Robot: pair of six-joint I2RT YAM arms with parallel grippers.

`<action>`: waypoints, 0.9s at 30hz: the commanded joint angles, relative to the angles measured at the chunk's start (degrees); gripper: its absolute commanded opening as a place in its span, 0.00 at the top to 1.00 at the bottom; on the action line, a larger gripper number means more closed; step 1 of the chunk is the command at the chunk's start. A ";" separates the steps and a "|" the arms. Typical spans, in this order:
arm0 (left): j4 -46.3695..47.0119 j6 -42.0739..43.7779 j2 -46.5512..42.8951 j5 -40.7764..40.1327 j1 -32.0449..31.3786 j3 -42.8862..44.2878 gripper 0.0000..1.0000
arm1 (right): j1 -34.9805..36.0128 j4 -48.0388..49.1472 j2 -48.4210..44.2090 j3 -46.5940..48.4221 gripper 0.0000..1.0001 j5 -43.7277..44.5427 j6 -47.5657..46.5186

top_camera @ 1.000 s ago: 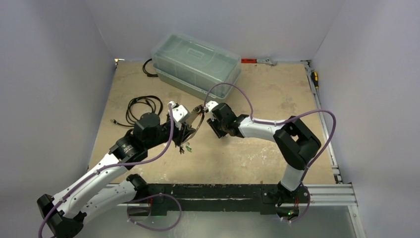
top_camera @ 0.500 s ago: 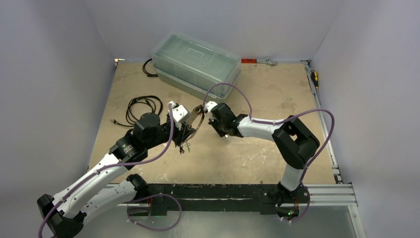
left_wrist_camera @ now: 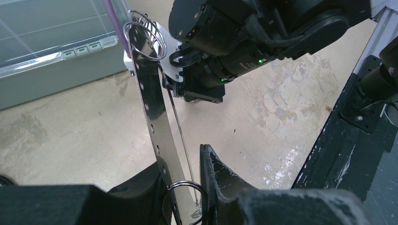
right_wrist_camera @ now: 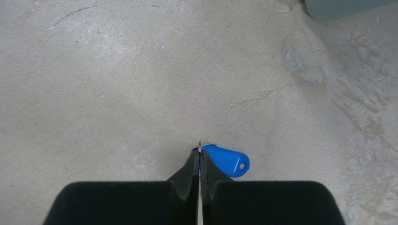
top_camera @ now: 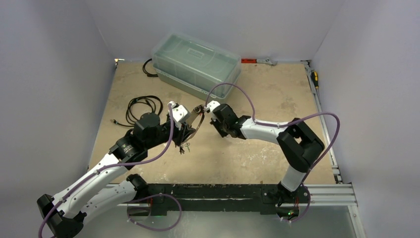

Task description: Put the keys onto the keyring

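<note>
My left gripper (top_camera: 187,128) (left_wrist_camera: 180,185) is shut on the keyring (top_camera: 198,119) (left_wrist_camera: 149,101), a thin grey metal hoop held upright and seen edge-on, with small holes along its rim. A small wire ring (left_wrist_camera: 188,194) hangs through it between my fingers, and another loop (left_wrist_camera: 148,40) sits at its top. Keys (top_camera: 184,147) dangle below it. My right gripper (top_camera: 207,107) (right_wrist_camera: 200,152) is low over the table, jaws shut on a thin wire ring carrying a blue key (right_wrist_camera: 228,161).
A clear lidded plastic box (top_camera: 195,64) stands at the back. A coiled black cable (top_camera: 143,106) lies left of my left arm. A wrench (top_camera: 261,61) and a screwdriver (top_camera: 314,79) lie at the back and right edges. A black rail (left_wrist_camera: 347,140) runs along the near side.
My right gripper has closed its jaws onto the blue key's wire ring, and that arm's elbow has shifted slightly right. The left arm and keyring have stayed still.
</note>
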 commanded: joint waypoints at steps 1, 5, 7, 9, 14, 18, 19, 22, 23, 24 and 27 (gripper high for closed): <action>3.66 -1.04 -1.07 0.86 0.13 0.81 1.00 | 0.12 3.48 -5.57 -1.36 1.00 -1.43 2.18; 3.66 -0.99 -1.07 0.86 0.18 0.84 1.00 | 0.12 5.10 -7.94 -3.12 1.00 -1.91 3.07; 3.63 -1.00 -1.07 0.86 0.14 0.80 1.00 | 0.12 5.06 -8.41 -3.26 1.00 -2.21 3.28; 3.66 -1.01 -1.04 0.91 0.18 0.84 1.00 | 0.12 4.56 -8.61 -3.16 1.00 -2.28 3.35; 3.63 -0.91 -1.24 0.77 0.11 0.85 1.00 | -0.05 6.85 -13.48 -5.96 1.00 -2.69 4.13; 3.73 -0.90 -1.33 1.00 0.14 0.84 1.00 | -0.38 7.07 -19.64 -7.46 1.00 -3.32 4.94; 3.74 -0.90 -1.40 1.07 0.18 0.81 1.00 | -0.45 7.09 -21.25 -7.84 1.00 -3.35 5.12; 3.89 -0.84 -1.57 1.64 0.12 0.72 1.00 | -0.75 7.09 -25.92 -8.88 1.00 -4.66 5.79; 3.98 -0.82 -1.64 1.92 0.16 0.71 1.00 | -0.83 7.09 -27.36 -8.95 1.00 -5.17 5.99; 4.07 -0.84 -1.63 2.12 0.12 0.69 1.00 | -0.94 7.05 -28.64 -8.85 1.00 -5.70 6.07; 4.09 -0.74 -1.77 2.08 0.14 0.67 1.00 | -1.11 6.14 -32.08 -7.84 1.00 -7.80 6.21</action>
